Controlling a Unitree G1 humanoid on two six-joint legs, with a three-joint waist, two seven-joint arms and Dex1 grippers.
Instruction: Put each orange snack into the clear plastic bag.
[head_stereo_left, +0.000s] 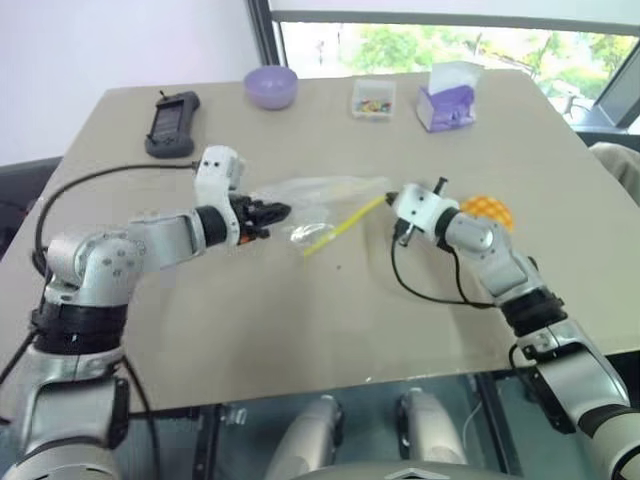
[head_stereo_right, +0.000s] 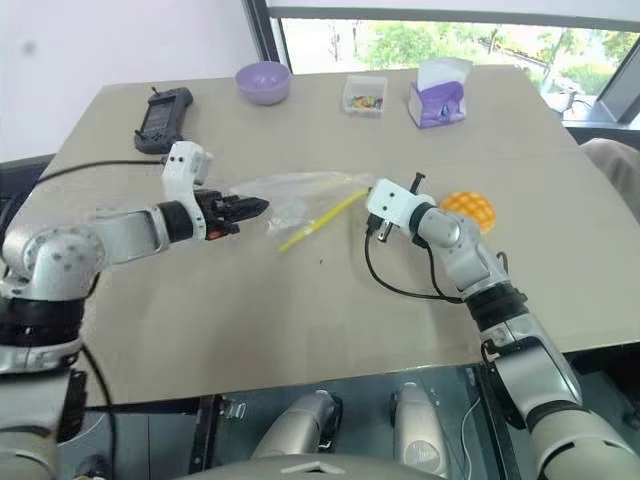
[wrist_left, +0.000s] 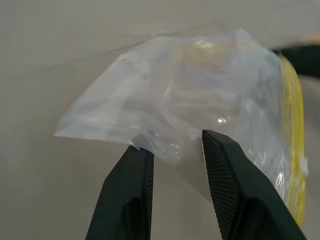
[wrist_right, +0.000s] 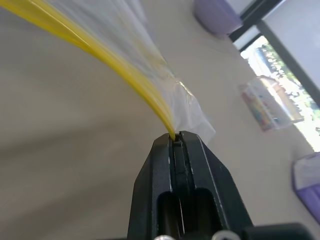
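The clear plastic bag (head_stereo_left: 322, 203) hangs just above the table between my two grippers, its yellow sealing strip (head_stereo_left: 345, 224) slanting down. My right gripper (wrist_right: 177, 137) is shut on the end of that strip and holds up the bag's right corner. At the bag's opposite edge my left gripper (wrist_left: 175, 142) is open, with the crumpled plastic edge (wrist_left: 165, 145) lying at the gap between the fingertips. One orange snack (head_stereo_left: 490, 211), a round bun with a grid top, lies on the table just behind my right wrist.
Along the far side of the tan table (head_stereo_left: 300, 330) stand a purple bowl (head_stereo_left: 271, 86), a small clear box of coloured bits (head_stereo_left: 373, 98) and a purple tissue pack (head_stereo_left: 447, 100). A black handheld device (head_stereo_left: 172, 123) lies at the far left.
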